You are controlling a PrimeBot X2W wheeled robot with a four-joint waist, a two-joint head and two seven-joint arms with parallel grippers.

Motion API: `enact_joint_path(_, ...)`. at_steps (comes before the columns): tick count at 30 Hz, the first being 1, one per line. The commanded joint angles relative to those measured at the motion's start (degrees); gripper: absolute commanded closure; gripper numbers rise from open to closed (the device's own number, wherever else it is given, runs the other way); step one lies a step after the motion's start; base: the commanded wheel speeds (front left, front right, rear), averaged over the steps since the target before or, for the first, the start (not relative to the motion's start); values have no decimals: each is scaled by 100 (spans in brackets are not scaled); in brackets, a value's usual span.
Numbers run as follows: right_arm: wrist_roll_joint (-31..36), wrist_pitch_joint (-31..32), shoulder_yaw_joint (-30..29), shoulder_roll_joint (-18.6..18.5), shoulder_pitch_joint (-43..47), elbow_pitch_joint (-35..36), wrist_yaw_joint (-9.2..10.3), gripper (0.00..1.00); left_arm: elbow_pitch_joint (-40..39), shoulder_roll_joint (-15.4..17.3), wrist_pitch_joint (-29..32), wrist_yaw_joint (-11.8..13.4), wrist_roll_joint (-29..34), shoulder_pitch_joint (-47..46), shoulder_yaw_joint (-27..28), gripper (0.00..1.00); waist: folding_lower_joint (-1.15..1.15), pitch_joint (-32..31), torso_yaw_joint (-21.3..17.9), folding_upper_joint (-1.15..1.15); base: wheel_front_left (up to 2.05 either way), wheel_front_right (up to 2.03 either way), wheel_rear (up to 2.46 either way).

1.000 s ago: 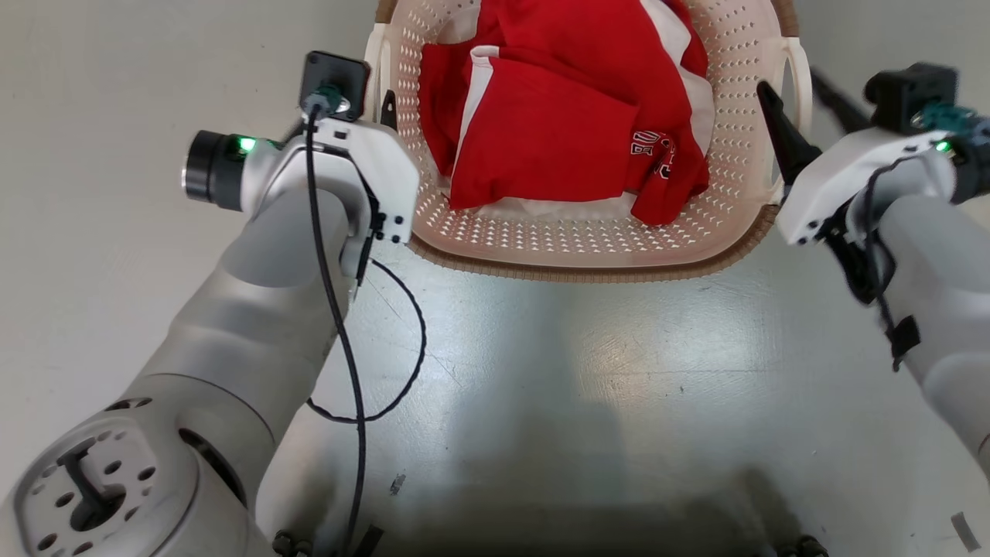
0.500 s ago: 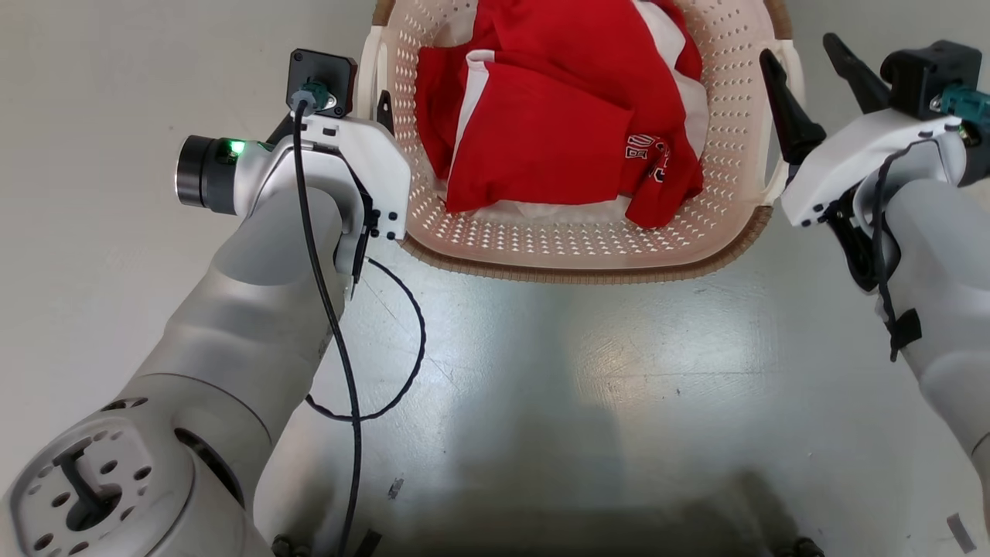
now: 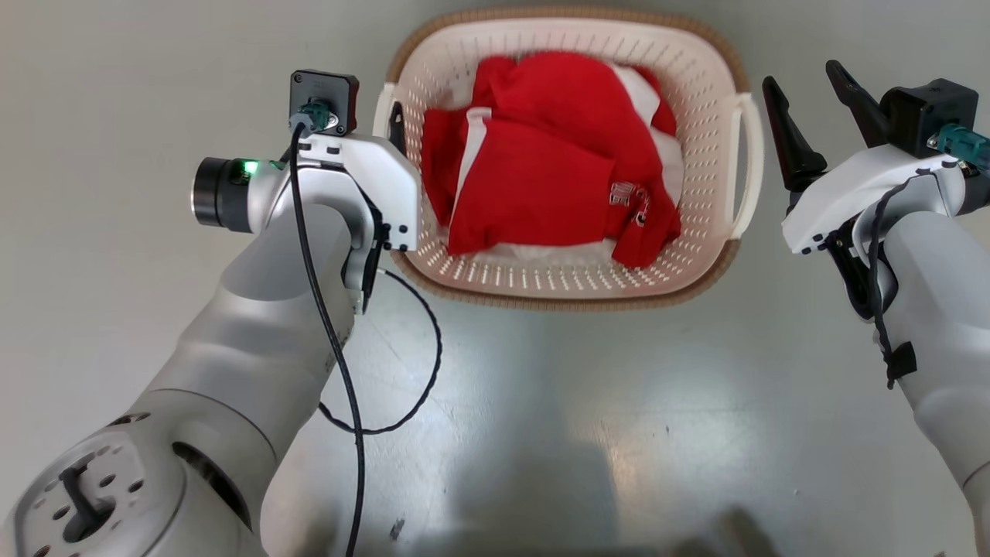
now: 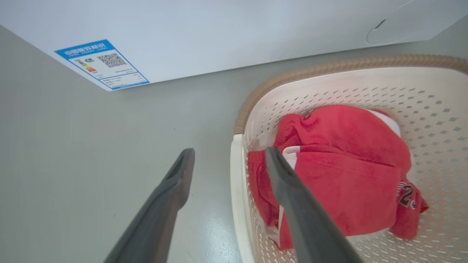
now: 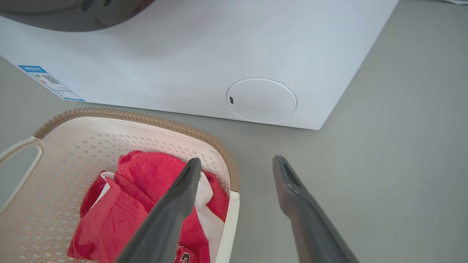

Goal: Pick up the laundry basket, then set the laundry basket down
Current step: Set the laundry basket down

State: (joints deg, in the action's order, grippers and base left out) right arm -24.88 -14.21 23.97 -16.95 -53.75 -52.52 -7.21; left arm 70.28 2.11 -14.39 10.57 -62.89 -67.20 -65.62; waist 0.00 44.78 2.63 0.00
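Note:
The laundry basket, cream and perforated with a brown rim, stands on the grey floor holding red and white clothes. My left gripper is open, one finger outside and one inside the basket's left loop handle. One dark finger shows beside that handle in the head view. My right gripper is open and holds nothing, just right of the right loop handle. In the right wrist view that handle lies between the right gripper's two fingers.
A white washing machine panel stands right behind the basket, with a round cover and a blue label. A black cable loops from my left forearm over the floor. Bare floor lies left, right and in front of the basket.
In the head view the basket now looks smaller and lower, with its whole rim in the picture. The right gripper's inner finger has come clear of the right handle.

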Motion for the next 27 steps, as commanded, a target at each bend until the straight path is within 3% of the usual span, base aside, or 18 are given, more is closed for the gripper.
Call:
enact_joint_path(1, 85, -79, 8, 64, 295, 127, -28, 0, -85, 144, -58, 37, 86, 98, 118, 0, 0, -182, -8, 0, 0, 0, 0)
enact_joint_path(13, 590, -79, -490, 158, 916, 658, -28, 0, -1235, 568, -60, 52, 1318, 1172, 1476, 0, 0, -1427, -55, 0, 0, 0, 0)
enact_joint_path(27, 827, -79, -760, 0, 1997, 1530, -28, 0, -2257, 791, -61, -276, 2646, 2866, 3266, 0, 0, -2803, -158, 0, 0, 0, 0)
